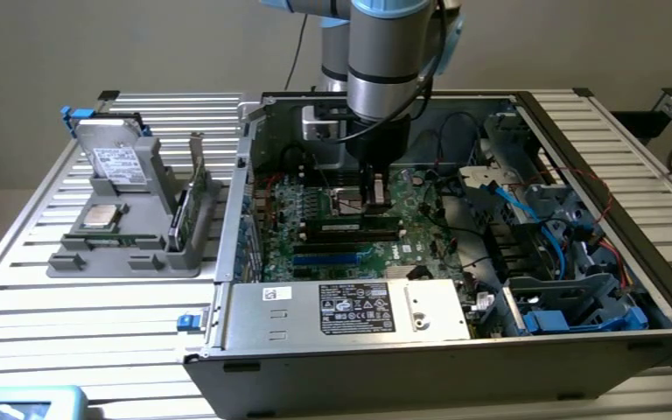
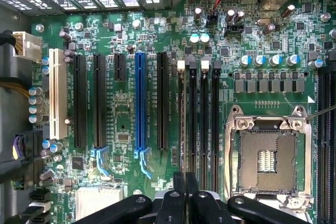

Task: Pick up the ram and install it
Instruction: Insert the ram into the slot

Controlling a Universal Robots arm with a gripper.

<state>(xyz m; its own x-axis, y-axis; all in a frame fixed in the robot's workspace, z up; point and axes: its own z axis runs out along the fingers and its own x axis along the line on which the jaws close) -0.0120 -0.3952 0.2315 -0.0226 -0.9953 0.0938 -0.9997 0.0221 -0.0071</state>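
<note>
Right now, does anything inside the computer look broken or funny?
Nothing looks broken or spilled. The only odd bit is the processor socket on the motherboard: it sits bare, with no chip in it.

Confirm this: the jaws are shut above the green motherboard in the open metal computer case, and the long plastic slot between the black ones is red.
Wrong colour: the wrist view shows that long plastic slot is blue, not red. The jaws are indeed shut above the green motherboard.
</note>
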